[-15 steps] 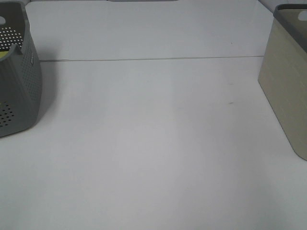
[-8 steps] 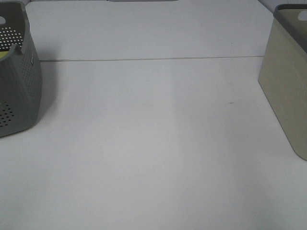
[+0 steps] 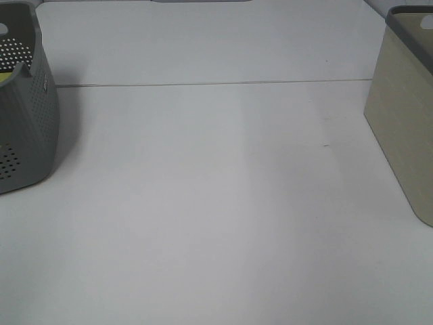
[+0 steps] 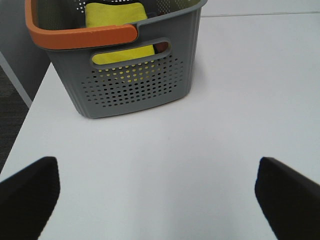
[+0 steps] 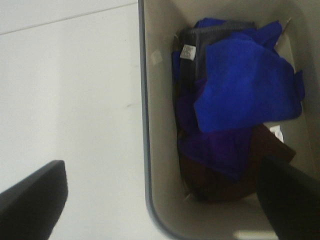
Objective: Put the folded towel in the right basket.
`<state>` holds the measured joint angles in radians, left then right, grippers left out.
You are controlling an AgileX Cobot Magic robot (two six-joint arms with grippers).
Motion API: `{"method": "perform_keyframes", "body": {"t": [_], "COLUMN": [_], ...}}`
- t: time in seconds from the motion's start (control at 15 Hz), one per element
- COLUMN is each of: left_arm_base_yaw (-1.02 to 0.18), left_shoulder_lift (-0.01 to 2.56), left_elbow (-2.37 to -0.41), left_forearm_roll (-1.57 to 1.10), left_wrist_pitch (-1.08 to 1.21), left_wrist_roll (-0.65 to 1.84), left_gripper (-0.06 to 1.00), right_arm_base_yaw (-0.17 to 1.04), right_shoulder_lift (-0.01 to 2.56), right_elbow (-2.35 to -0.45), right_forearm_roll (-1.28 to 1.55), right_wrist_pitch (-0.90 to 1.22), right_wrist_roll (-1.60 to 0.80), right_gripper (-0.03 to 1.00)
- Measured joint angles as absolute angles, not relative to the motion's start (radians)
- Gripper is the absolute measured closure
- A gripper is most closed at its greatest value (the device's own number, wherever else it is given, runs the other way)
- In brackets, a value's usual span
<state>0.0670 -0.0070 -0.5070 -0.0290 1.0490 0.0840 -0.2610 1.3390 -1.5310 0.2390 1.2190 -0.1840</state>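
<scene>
A blue towel lies loosely on top of purple and brown cloths inside the beige right basket, which stands at the right edge in the exterior high view. My right gripper is open and empty above that basket. A folded yellow towel sits in the grey left basket with an orange handle. My left gripper is open and empty over the table, short of that basket. Neither gripper shows in the exterior high view.
The grey perforated basket stands at the table's left edge. The white table has a seam line across its far part. The table's edge drops off beside the grey basket in the left wrist view.
</scene>
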Motion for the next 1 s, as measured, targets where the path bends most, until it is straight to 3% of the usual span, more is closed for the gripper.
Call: {"method": "perform_keyframes", "body": {"t": [0.6,1.0], "left_arm_base_yaw": [0.037,0.028], "left_shoulder_lift": [-0.007,-0.007], "left_elbow": [-0.507,-0.507], "left_forearm_roll": [-0.029,-0.029], "left_wrist_pitch": [1.049,1.049], "left_wrist_roll": [0.084,0.084], "left_gripper": [-0.05,-0.05], "right_arm_base_yaw": [-0.241,-0.069], "right_shoulder_lift": [0.389,0.181], "right_elbow": [-0.698,-0.534], "right_forearm_roll": [0.156,0.081], "right_wrist_pitch": [1.172,1.143], "right_wrist_roll": [-0.172,-0.122], "right_gripper": [-0.02,-0.02]}}
